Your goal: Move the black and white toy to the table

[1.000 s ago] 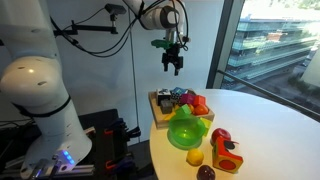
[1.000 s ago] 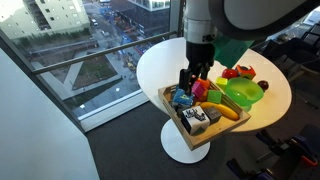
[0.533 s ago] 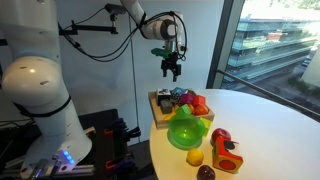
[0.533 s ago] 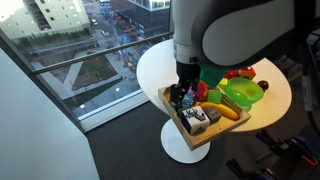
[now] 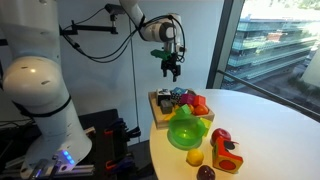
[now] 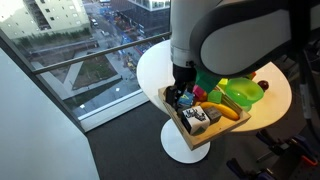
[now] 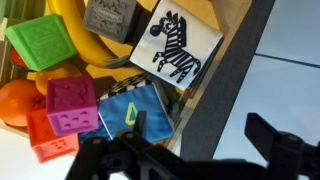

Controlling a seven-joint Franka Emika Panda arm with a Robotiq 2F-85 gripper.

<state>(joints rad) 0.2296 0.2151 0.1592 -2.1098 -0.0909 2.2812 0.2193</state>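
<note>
The black and white toy (image 7: 178, 45) is a white block with a black zebra on it. It lies in the wooden tray (image 6: 190, 143) among other blocks, and also shows in an exterior view (image 6: 196, 118). My gripper (image 7: 200, 140) is open and empty. It hangs above the tray's outer edge, beside a blue block (image 7: 128, 114) and short of the zebra block. In an exterior view the gripper (image 5: 171, 68) is well above the tray (image 5: 156, 112). The round white table (image 5: 270, 120) carries the tray at its rim.
In the tray lie a purple block (image 7: 70, 105), a green block (image 7: 40, 42), a grey block (image 7: 112, 15) and a banana (image 6: 228, 112). A green bowl (image 5: 187, 131) stands next to the tray, with red toys (image 5: 226, 150) beyond it. The window wall (image 5: 275, 40) is close.
My arm has shifted a little sideways towards the tray's outer end and slightly lower. The gripper stays open. The toys have not moved.
</note>
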